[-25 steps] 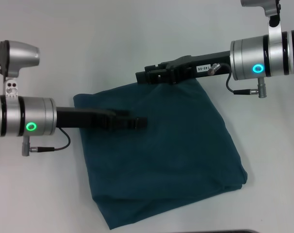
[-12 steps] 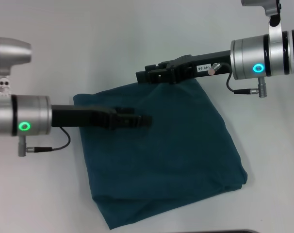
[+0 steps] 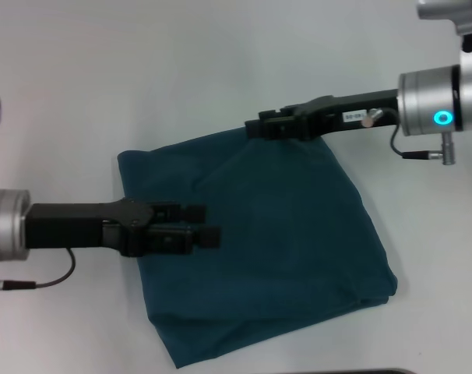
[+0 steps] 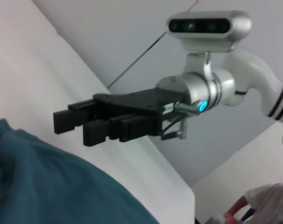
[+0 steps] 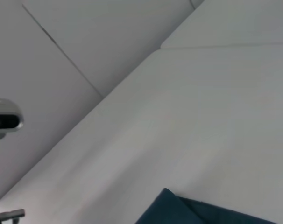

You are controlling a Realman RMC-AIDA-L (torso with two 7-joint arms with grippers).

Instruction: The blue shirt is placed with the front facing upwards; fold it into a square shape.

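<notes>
A: Looking at the left gripper (image 3: 209, 224) from the head view, I see its two black fingers lying almost parallel with only a thin slit between them. They seem nearly pressed together, but I cannot tell for sure if they are fully closed. Nothing is pinched between them; they hang over the left part of the blue shirt (image 3: 283, 249).

B: And the right gripper (image 3: 255, 125)?

A: It is at the far edge of the shirt, to the right of the middle of that edge. In the left wrist view the right gripper (image 4: 74, 126) shows two blocky fingertips side by side, a small gap between them, and no cloth in them. They are above the white table (image 3: 220, 62), clear of the fabric.

B: How does the shirt lie?

A: It is folded into a rough four-sided shape, flat on the table, turned a little so that one corner points toward the robot and the left. The long axis runs from the far left corner to the near right corner. Only plain teal cloth faces up.
</notes>
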